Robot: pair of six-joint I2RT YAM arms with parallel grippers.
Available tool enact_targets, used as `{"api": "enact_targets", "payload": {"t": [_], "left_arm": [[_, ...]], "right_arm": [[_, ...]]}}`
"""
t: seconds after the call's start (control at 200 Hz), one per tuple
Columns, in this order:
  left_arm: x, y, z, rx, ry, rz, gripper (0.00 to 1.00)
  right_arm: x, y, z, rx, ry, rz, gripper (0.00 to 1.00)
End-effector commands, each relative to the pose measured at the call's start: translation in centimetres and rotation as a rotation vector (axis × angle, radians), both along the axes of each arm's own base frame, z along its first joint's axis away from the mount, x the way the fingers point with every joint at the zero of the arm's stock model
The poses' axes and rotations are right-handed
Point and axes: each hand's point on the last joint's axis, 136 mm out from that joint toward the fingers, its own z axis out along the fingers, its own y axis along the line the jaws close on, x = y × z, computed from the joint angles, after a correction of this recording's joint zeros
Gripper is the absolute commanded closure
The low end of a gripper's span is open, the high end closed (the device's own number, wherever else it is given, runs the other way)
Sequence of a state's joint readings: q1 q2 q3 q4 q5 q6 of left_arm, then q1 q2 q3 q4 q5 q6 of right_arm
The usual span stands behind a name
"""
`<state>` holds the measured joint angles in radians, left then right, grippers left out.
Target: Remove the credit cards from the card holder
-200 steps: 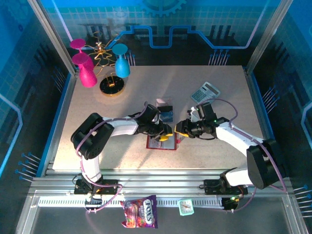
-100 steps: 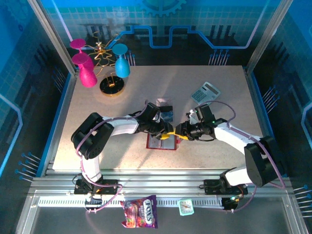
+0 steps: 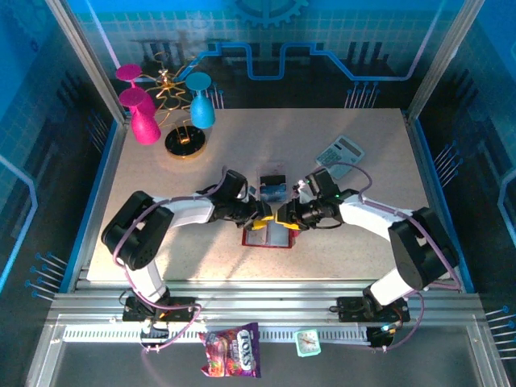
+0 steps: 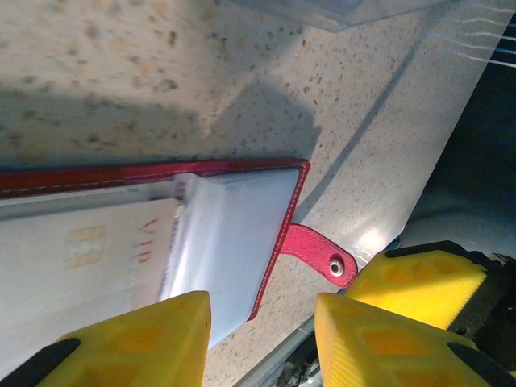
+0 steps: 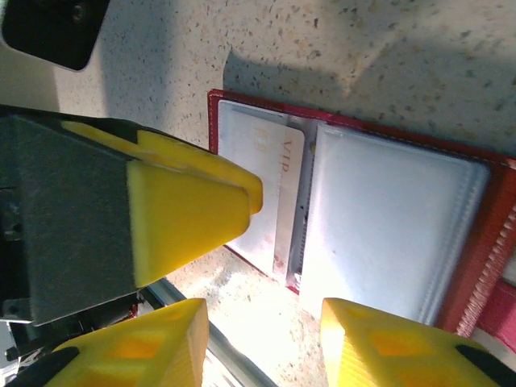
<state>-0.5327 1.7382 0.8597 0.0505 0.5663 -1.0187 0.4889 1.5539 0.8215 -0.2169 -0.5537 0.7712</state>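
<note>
card holder (image 3: 268, 240) open flat — long axis left-right; tab (image 4: 318, 251) pointing right

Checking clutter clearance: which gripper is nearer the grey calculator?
Right. The right gripper is over the card holder, on its right side, left of the calculator; the left gripper is on its left side, farther away.

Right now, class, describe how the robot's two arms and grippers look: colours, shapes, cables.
The left arm and right arm have glossy white link shells joined by bulky black joints, with thin lilac cables looping alongside. The left gripper and right gripper each carry two blocky yellow plastic fingers on black mounts.
</note>
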Motion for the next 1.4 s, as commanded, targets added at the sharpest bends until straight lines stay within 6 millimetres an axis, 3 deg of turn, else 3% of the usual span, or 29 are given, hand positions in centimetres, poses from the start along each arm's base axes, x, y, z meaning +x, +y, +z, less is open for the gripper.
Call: {"api": "enact_targets", "payload": {"t": [0.0,0.11,0.14,0.365,0.575,0.795,1.396], "left_arm": [[-0.5,1.1,0.5,-0.01,-0.013,0.001,0.6],[-0.7,2.2,0.5,-0.006,-0.011,0.021,0.6],[-0.8,2.4,0.5,-0.003,-0.014,0.023,0.6],[-1.3,3.6,0.3,0.015,-0.013,0.039,0.61],[-1.8,4.0,-0.8,0.031,0.011,0.041,0.73],[-2.6,5.4,-2.4,0.139,0.038,0.037,0.84],[-3.3,6.3,-3.9,0.194,0.064,0.036,0.85]], "right_arm": [[0.1,1.6,0.0,0.007,0.013,0.027,0.58],[-0.4,2.4,-1.2,-0.006,0.037,0.05,0.58],[0.3,3.1,-0.5,0.005,0.018,0.056,0.58],[0.3,4.9,-1.7,0.003,0.047,0.093,0.59],[0.2,5.9,-2.2,0.002,0.057,0.119,0.61],[-0.3,6.3,-3.1,-0.032,0.077,0.137,0.62],[-1.1,5.6,-4.9,-0.164,0.086,0.176,0.62]]}}
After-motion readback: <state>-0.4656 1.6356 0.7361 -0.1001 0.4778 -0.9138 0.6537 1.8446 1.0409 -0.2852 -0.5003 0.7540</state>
